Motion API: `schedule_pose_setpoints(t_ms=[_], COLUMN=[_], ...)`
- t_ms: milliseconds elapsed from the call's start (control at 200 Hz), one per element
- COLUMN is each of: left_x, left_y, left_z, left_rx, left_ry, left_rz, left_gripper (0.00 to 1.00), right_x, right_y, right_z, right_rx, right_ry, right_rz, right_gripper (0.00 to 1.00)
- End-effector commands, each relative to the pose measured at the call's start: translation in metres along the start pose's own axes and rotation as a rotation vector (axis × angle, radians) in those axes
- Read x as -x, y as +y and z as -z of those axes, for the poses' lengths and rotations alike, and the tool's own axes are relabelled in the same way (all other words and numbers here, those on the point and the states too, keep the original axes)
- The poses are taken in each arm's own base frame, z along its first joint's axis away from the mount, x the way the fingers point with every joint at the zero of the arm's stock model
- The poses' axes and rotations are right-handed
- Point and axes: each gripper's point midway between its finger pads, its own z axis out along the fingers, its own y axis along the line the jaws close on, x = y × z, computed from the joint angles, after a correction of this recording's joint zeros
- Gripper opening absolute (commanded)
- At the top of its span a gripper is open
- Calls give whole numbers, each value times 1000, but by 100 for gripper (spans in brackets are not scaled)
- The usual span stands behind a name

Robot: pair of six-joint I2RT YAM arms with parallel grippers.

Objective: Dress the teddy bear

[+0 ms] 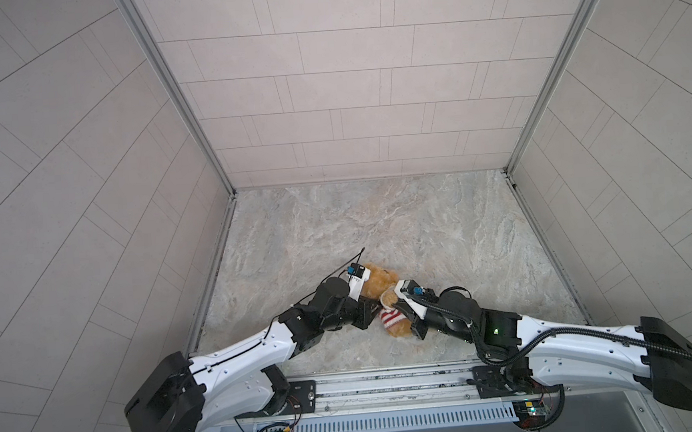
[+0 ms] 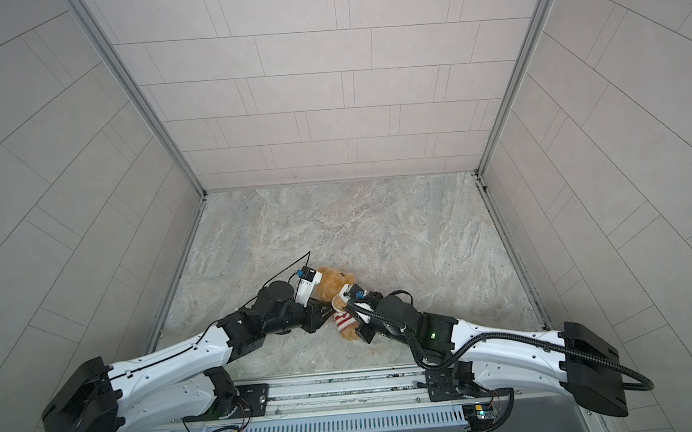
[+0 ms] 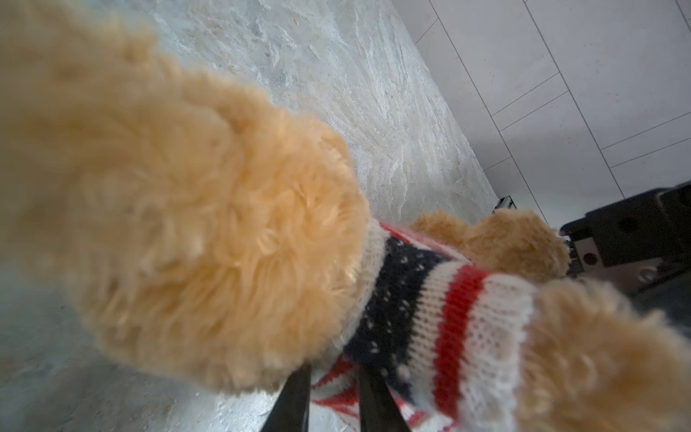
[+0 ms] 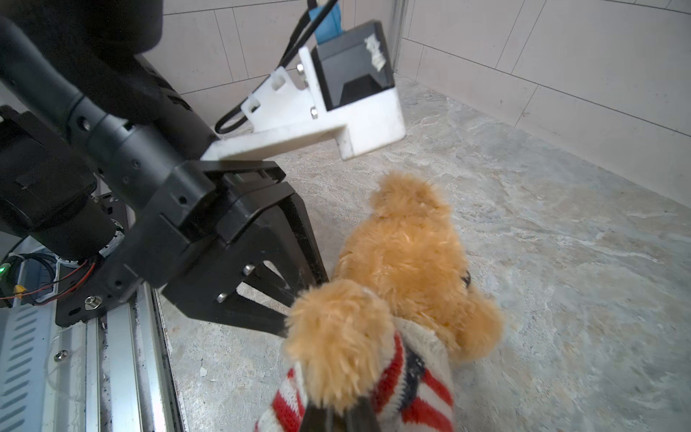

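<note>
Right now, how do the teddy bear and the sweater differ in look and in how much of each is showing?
The teddy bear is fluffy golden-brown plush in a single colour; the sweater is flat knit, red-and-white striped with a navy dotted patch. The teddy bear's head and paws show bare, while the sweater wraps only its torso and an arm. Both are soft and floppy, and the sweater already sits around the teddy bear's neck.

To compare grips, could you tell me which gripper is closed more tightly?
The right gripper: its jaws nearly meet at the sweater, whereas the left gripper straddles the knit with jaws apart.
</note>
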Motion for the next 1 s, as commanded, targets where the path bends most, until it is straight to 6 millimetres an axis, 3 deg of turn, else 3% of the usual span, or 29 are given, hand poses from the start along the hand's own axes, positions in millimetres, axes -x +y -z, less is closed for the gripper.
schedule_pose_setpoints(t_ms=[0,90,220,390,641,996], left_x=[17,17,17,19,31,25], left_y=[-22,-27,-30,-33,-36,-14], left_z=[1,2,-2,-7,0,2], left_rx=[-79,-94,-114,-135,-125,-100], left_ry=[-65,-71,-74,-79,-127,-149], left_rz=[-49,-68,-75,-78,-115,-64], left_gripper=[34,42,41,22,0,0], right_x=[37,39,43,58,80,101], right_y=[6,7,10,19,22,20], right_z=[4,4,5,11,25,46], right_rx=[32,39,57,112,143,154], right_ry=[-117,-119,-138,-192,-276,-361], right_rz=[-36,-37,-50,-96,-135,-158], right_gripper=[0,0,0,0,0,0])
